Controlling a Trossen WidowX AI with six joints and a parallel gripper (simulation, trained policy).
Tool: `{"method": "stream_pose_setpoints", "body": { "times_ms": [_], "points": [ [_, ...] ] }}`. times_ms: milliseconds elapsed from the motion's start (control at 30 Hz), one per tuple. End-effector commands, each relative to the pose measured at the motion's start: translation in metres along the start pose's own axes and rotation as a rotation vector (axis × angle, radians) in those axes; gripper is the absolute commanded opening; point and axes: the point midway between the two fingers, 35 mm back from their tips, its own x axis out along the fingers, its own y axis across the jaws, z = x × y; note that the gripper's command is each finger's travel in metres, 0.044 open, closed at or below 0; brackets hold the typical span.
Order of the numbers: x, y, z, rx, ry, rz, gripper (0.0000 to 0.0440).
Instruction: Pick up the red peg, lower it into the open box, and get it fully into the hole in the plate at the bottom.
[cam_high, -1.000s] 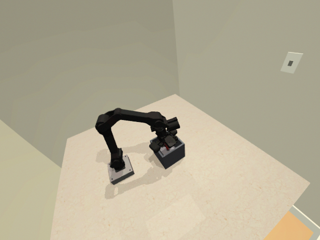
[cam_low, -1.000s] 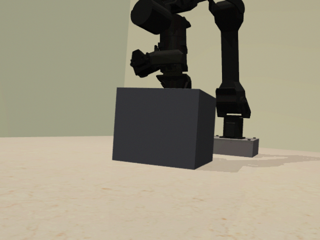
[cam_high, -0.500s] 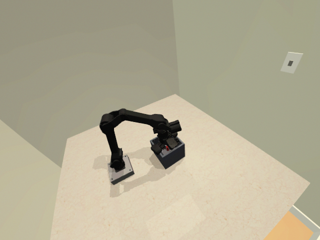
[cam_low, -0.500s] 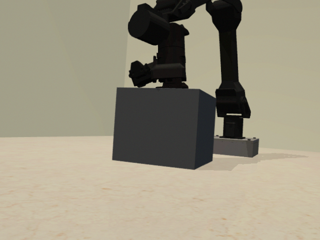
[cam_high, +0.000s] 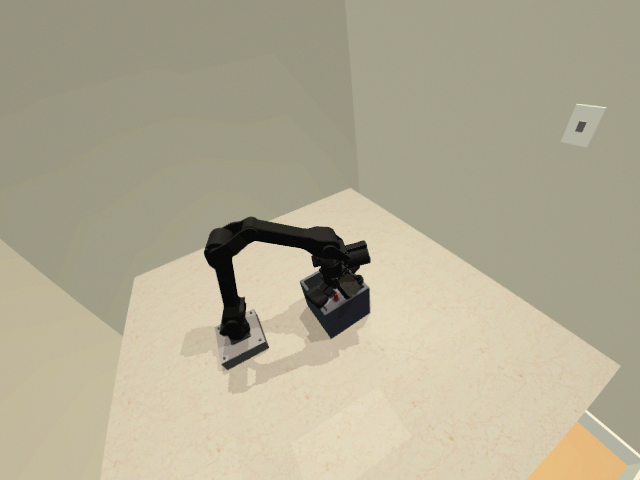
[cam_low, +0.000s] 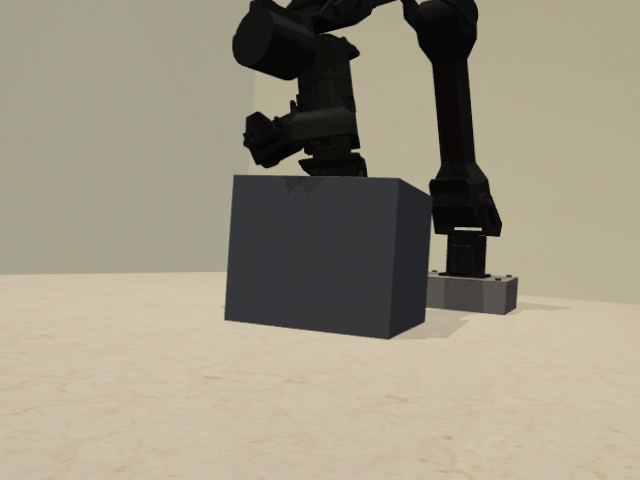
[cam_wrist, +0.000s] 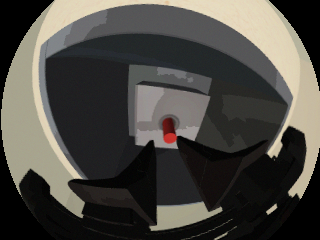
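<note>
Table (cam_high: 465, 387) (cam_low: 310, 413) (cam_wrist: 250, 21): pale, veined; carries everything below. Landmark for places: the box.

Arm (cam_high: 281, 235) (cam_low: 452, 113): arches over to the box from its base plate (cam_high: 258, 338) (cam_low: 501, 297), which stands apart from the box.

Box (cam_high: 348, 312) (cam_low: 310, 248) (cam_wrist: 165, 22): dark, open-topped, upright. Contents seen: plate and red peg.

Gripper (cam_high: 333, 293) (cam_low: 338, 165) (cam_wrist: 165, 141): over the box mouth, pointing down into it. Fingers partly parted, nothing grasped; released. Exterior view: near wall hides the tips.

Plate (cam_high: 331, 304) (cam_wrist: 150, 107): light grey, inside the box, well within its walls.

Red peg (cam_high: 336, 297) (cam_wrist: 169, 131): inside the box, one end at the plate's hole (cam_wrist: 162, 122), the other toward the gripper. Long axis looks roughly upright, along the approach line. Key relation: peg lies just beyond the fingertips, nearly in line with the gap, nearer the right-hand tip as the wrist view shows it. Contact with that tip: cannot tell.

Judgement: insertion well advanced; full depth not established, since a length shows proud. Next move probably a straight press down, or backing off if already seated. Risk: a sideways nudge tilting or jamming it.

Since half a second ago, we see the gripper (cam_high: 333, 292) (cam_low: 336, 166) (cam_wrist: 165, 141) shift rightward in the top frame, and leftward and slightly up in the exterior one. There, a jagged shadow now marks the box's (cam_high: 351, 313) (cam_low: 310, 253) (cam_wrist: 150, 19) upper edge, centre frame.
</note>
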Motion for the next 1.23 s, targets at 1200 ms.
{"method": "stream_pose_setpoints", "body": {
  "times_ms": [1200],
  "points": [
    [-0.063,0.042,0.027,-0.048,0.133,0.268,0.0219]
  ]
}}
